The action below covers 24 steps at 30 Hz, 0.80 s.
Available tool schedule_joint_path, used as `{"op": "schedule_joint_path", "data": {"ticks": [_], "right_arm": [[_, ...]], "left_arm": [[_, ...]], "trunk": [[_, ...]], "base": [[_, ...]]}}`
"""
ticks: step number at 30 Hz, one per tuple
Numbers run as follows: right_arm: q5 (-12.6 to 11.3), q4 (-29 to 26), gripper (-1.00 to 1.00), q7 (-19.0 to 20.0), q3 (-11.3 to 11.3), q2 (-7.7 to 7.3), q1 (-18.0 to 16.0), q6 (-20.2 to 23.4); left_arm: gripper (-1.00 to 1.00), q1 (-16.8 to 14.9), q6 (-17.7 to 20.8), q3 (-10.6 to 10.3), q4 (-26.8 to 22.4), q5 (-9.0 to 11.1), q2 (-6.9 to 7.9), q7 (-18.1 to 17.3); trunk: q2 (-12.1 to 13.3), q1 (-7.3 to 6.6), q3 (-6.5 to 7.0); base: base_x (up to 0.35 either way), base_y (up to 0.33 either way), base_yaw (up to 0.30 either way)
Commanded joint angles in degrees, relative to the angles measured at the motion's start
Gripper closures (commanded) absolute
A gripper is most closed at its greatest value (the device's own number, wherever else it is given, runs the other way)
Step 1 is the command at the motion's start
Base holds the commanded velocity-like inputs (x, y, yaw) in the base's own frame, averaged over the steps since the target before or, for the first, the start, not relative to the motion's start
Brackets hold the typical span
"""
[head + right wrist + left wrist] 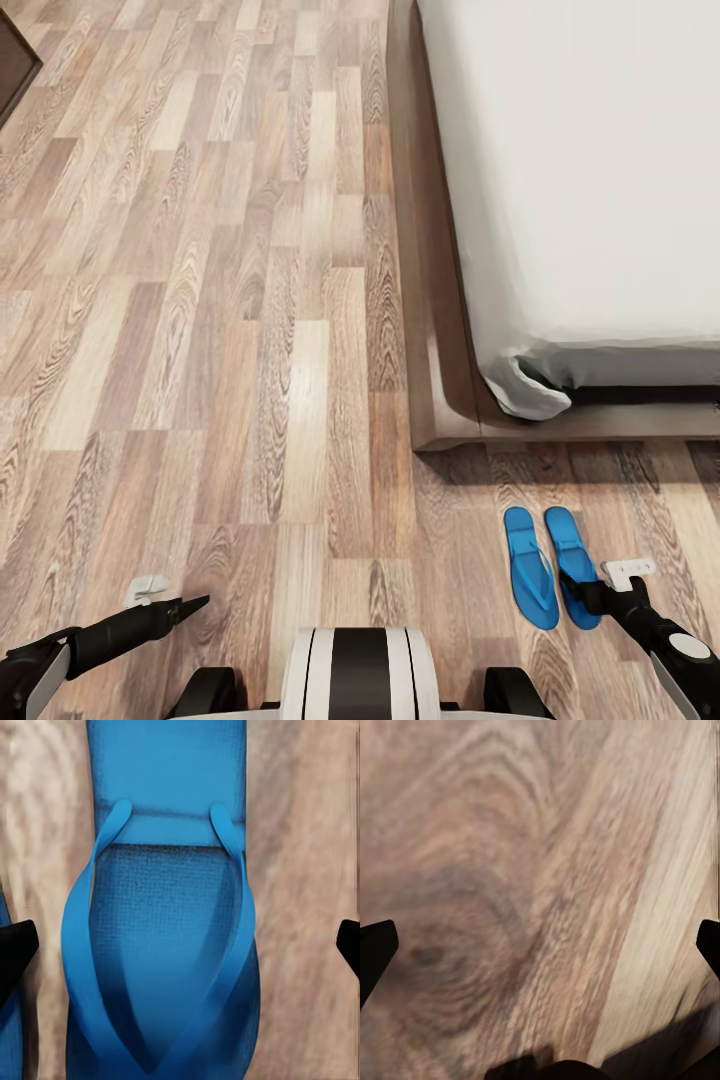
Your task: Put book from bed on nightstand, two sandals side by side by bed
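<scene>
Two bright blue sandals lie side by side on the wood floor just off the bed's near corner: the left sandal (530, 568) and the right sandal (572, 565). My right gripper (605, 585) hangs over the right sandal, open. In the right wrist view that sandal (169, 945) lies between the wide-apart fingertips (15, 949) of my right gripper (180, 945), which holds nothing. My left gripper (175, 597) is open low over bare floor (540, 870). The bed (600, 180) has a pale mattress on a dark brown frame (430, 330). The book and the nightstand are out of view.
Light brown plank floor (200, 300) stretches wide to the left of the bed. A dark brown furniture corner (15, 60) pokes in at the far top left. My base (358, 675) sits at the bottom centre.
</scene>
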Motion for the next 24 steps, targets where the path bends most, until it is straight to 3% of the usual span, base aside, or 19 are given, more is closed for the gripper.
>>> {"op": "schedule_joint_path", "data": {"ticks": [1,24], "right_arm": [[-0.36,0.05,-1.0,0.53,-0.23,0.02,-0.02,-0.09],[-0.36,-0.11,-1.0,0.99,-0.23,0.02,-0.02,-0.09]], "left_arm": [[-1.0,-0.01,0.59,0.09,0.01,0.28,0.0,-0.2],[-1.0,-0.01,0.54,0.04,0.01,0.27,0.0,-0.16]], "trunk": [[0.01,-0.03,0.2],[0.31,-0.62,5.3]], "base": [[0.0,0.0,0.0],[0.0,0.0,0.0]]}}
